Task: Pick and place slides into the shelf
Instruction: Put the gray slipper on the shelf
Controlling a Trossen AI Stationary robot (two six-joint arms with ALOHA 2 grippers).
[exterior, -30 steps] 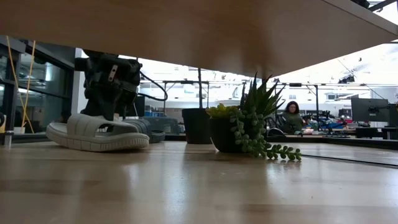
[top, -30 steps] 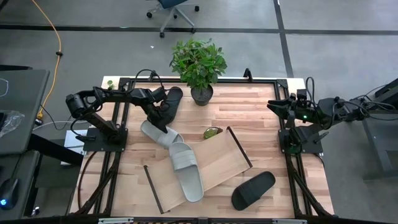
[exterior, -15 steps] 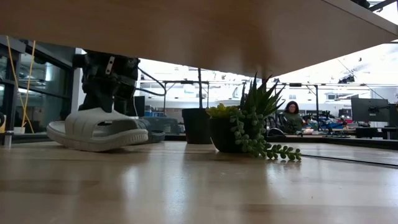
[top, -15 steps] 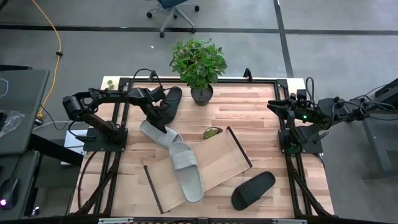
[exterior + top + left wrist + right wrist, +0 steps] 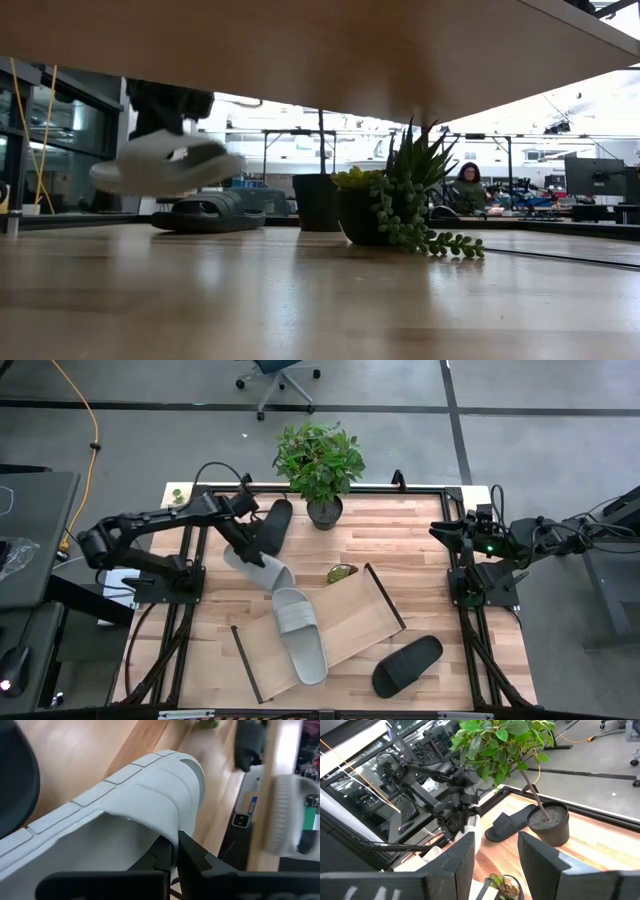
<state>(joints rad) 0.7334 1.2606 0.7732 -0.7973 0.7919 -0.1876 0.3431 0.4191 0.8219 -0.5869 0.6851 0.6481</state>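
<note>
Left claw (image 5: 172, 851) clamped on grey slide (image 5: 258, 564) strap, lifted, sole hidden, right claw (image 5: 495, 851) apart, idle

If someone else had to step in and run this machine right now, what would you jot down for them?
Left gripper: shut on the strap of a light grey slide, lifted clear of the table in the low view, near the table's back left.
Right gripper: open, empty, waiting at the table's right edge.
Shelf: lies tilted mid-table. The other grey slide lies on its left part, toe overhanging the back edge.
One black slide rests on the table beside the potted plant; the other black slide lies off the shelf's front right.
Left to do: set down the held slide, then both black ones.
</note>
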